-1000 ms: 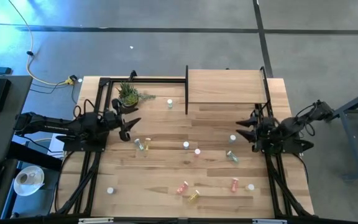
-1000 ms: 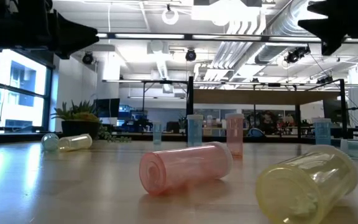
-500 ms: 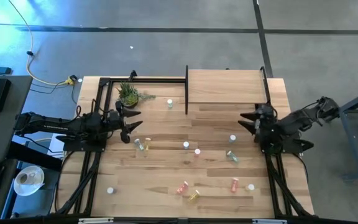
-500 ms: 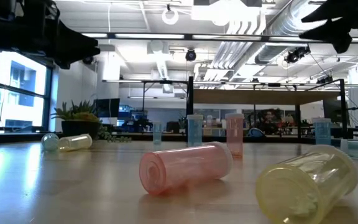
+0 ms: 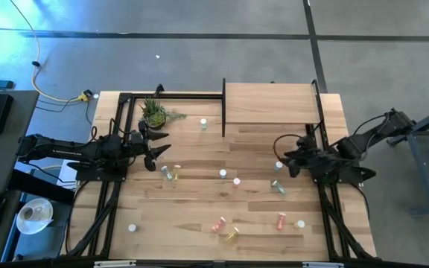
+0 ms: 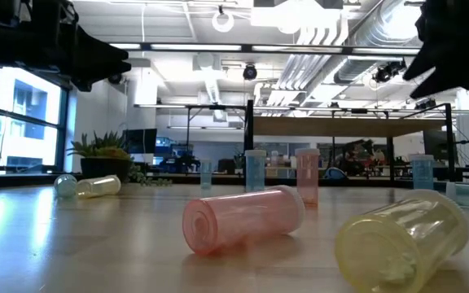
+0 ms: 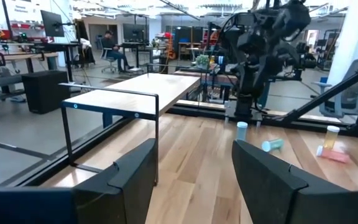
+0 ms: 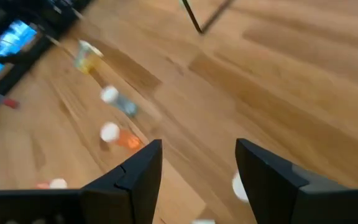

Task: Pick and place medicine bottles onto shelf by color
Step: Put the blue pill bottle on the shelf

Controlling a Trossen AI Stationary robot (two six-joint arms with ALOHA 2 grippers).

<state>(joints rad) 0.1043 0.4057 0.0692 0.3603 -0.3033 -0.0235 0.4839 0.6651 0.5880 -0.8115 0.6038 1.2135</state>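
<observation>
Right claw (image 5: 290,158) spread apart, empty, hovering beside upright white-capped bottle (image 5: 278,165) right of desk (image 5: 199,212) centre; could tip it sideways on descent; left claw (image 5: 155,145) apart, idle near plant (image 5: 155,113); shelf (image 5: 270,103) bare, far right.

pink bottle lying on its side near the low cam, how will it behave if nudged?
The pink bottle lies on its round side on the bare tabletop, so it will probably roll. It looks like translucent, empty plastic, so likely light and easily knocked away. Its smooth wall may slip.
</observation>
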